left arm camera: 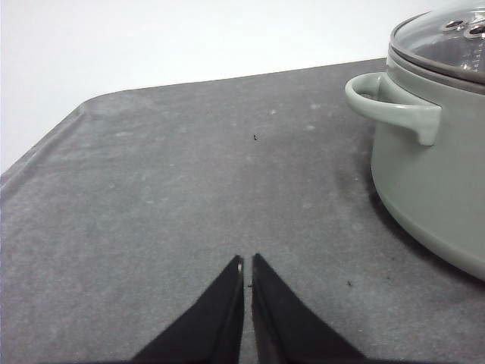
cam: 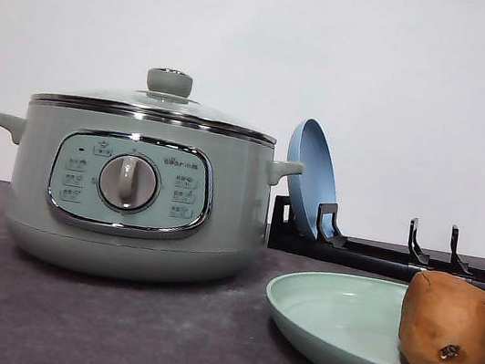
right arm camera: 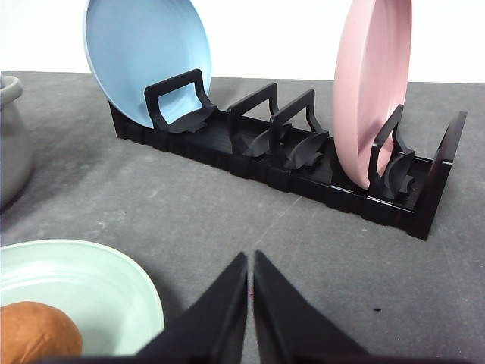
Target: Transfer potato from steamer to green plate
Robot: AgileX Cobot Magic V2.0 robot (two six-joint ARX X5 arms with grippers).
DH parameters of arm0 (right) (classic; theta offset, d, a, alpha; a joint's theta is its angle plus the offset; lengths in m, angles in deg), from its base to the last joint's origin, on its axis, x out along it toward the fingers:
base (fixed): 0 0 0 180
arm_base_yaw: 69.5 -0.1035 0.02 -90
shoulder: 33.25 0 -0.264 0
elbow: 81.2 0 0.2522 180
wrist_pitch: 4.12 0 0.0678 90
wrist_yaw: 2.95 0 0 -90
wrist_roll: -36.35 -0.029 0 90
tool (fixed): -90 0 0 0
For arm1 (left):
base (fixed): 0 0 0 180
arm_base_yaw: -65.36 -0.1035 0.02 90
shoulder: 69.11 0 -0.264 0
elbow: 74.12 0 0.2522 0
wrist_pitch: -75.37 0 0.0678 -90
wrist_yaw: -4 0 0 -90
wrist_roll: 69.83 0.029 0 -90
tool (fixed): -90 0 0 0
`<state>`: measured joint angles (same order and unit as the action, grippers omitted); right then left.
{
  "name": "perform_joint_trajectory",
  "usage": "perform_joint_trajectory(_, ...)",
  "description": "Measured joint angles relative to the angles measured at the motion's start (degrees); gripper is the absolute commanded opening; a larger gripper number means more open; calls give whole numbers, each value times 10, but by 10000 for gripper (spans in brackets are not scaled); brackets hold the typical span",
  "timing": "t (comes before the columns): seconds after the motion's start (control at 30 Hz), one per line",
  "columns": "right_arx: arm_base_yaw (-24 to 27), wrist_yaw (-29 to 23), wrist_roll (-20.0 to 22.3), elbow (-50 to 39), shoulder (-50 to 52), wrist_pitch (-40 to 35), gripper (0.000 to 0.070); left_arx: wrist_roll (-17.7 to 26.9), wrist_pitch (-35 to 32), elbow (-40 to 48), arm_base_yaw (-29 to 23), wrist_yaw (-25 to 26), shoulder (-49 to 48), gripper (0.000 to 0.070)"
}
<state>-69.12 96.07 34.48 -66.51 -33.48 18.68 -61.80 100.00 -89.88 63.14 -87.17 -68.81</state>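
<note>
Potato (cam: 448, 326) already resting on green plate (cam: 331, 321), just beside empty, closed right pincer (right arm camera: 251, 262). Steamer (cam: 135, 188) lidded, near closed left pincer (left arm camera: 247, 265). Transfer seemingly finished; next, only keeping clear.

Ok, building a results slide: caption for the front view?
Potato resting on the green plate, beside the lidded steamer.

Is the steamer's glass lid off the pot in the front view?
No, the glass lid sits closed on the steamer, its green knob on top.
</note>
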Motion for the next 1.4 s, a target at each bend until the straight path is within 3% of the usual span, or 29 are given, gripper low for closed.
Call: perform_joint_trajectory(1.4, 0, 0, 0, 0, 0, 0, 0, 0, 0, 0, 0, 0, 0, 12)
